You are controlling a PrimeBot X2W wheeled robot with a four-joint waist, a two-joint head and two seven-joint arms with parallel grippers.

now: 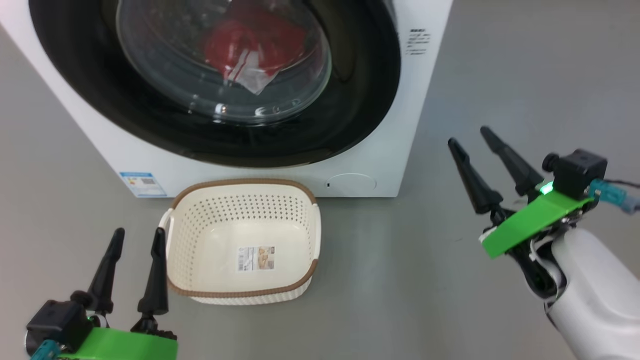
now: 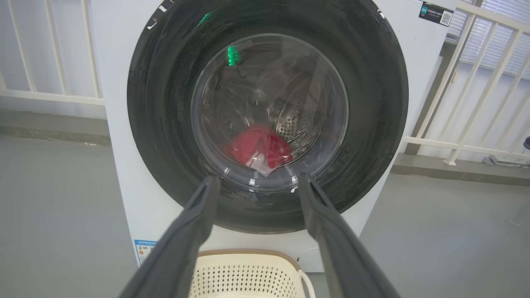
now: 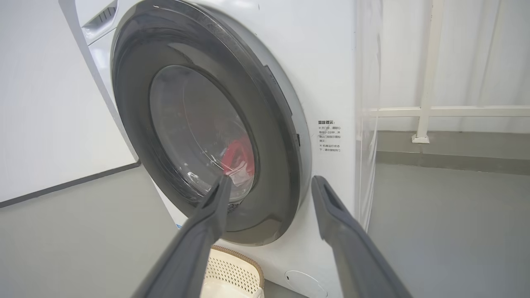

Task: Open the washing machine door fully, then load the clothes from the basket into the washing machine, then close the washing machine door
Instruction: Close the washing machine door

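Observation:
The washing machine (image 1: pixel 380 160) (image 2: pixel 124 124) (image 3: pixel 327 74) stands with its black-rimmed door (image 1: pixel 350 100) (image 2: pixel 165 124) (image 3: pixel 136 124) shut flat against its front. Red clothes (image 1: pixel 255 42) (image 2: pixel 258 149) (image 3: pixel 238 155) with a white panel lie inside, seen through the glass. The cream basket (image 1: pixel 245 240) (image 2: pixel 248 275) (image 3: pixel 234 273) sits on the floor before the machine with only its label sticker inside. My left gripper (image 1: pixel 139 239) (image 2: pixel 256 182) is open just left of the basket. My right gripper (image 1: pixel 470 137) (image 3: pixel 269 182) is open out to the right of the machine, clear of it.
Grey floor (image 1: pixel 410 260) spreads around the machine and basket. White railings (image 2: pixel 463 145) (image 3: pixel 426 111) stand behind and beside the machine. A round service flap (image 1: pixel 352 182) sits low on the machine's front, and a blue sticker (image 1: pixel 142 184) at its lower left corner.

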